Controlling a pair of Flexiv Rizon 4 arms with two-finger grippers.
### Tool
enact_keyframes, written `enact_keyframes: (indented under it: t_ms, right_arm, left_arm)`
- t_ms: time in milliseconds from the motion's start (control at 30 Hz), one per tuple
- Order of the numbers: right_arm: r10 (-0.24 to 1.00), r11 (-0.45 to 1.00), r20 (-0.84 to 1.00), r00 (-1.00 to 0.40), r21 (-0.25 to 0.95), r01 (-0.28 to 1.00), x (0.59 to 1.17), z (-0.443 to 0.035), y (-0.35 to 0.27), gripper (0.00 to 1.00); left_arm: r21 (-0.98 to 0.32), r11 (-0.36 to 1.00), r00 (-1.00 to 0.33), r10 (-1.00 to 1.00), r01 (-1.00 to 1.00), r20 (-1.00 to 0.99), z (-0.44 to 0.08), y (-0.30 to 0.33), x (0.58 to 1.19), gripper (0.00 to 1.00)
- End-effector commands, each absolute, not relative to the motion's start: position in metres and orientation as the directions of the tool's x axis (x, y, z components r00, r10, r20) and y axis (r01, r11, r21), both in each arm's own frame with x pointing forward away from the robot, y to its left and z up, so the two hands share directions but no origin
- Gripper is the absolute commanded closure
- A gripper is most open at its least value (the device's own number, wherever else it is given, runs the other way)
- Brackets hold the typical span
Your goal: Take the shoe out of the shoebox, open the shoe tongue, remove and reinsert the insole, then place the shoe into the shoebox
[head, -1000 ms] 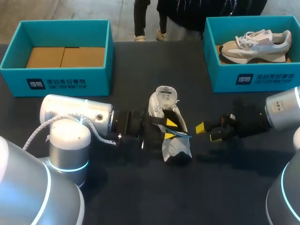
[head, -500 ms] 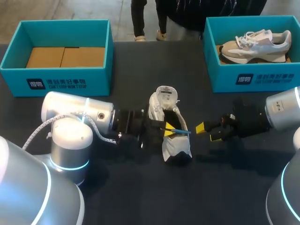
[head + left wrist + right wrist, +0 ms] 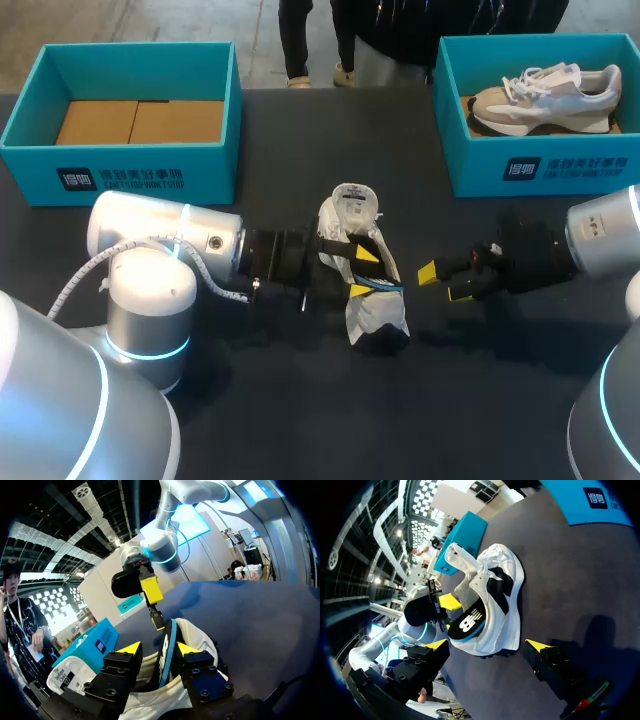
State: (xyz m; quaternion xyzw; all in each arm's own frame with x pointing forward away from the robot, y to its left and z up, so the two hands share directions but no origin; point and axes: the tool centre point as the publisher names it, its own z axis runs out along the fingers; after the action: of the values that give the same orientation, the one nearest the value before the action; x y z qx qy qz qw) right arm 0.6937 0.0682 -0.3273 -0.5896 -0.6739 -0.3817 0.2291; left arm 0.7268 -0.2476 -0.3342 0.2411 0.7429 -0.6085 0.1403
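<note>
Two fingers, left gripper point(image 3: 157, 650): apart again, closer half a second ago.
Insole point(image 3: 166, 650): stood loose between them, inside shoe point(image 3: 372, 318); reinsertion judged under way.
Right gripper point(image 3: 444, 283): fingers apart, unmoved, shoe ahead.

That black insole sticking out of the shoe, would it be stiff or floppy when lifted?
Probably light and bendy: the insole looks thin and curves where it rises from the shoe. Held by one end it would likely droop. Being flat, it should not roll, though it may snag on the shoe's opening.
</note>
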Motion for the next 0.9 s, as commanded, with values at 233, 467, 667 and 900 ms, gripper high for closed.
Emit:
enact_keyframes:
  t_ms: [233,467,667,900]
  right_arm:
    - [0.622,0.012,0.757,-0.199,0.245,0.970,0.693,-0.327,0.069,0.00]
    - [0.622,0.012,0.757,-0.199,0.245,0.970,0.693,-0.327,0.069,0.00]
    - [0.622,0.012,0.757,-0.199,0.245,0.970,0.693,-0.327,0.069,0.00]
    - [0.622,0.012,0.757,-0.199,0.245,0.970,0.693,-0.327,0.069,0.00]
  left_arm:
    - [-0.835,0.122,-0.837,0.200,0.537,-0.509,-0.330,-0.250,0.720,0.75]
    - [-0.838,0.132,-0.840,0.224,0.529,-0.495,-0.340,-0.252,0.718,1.00]
    - [-0.836,0.154,-0.842,0.232,0.526,-0.487,-0.347,-0.249,0.722,1.00]
    - [-0.831,0.195,-0.848,0.235,0.520,-0.476,-0.356,-0.246,0.730,1.00]
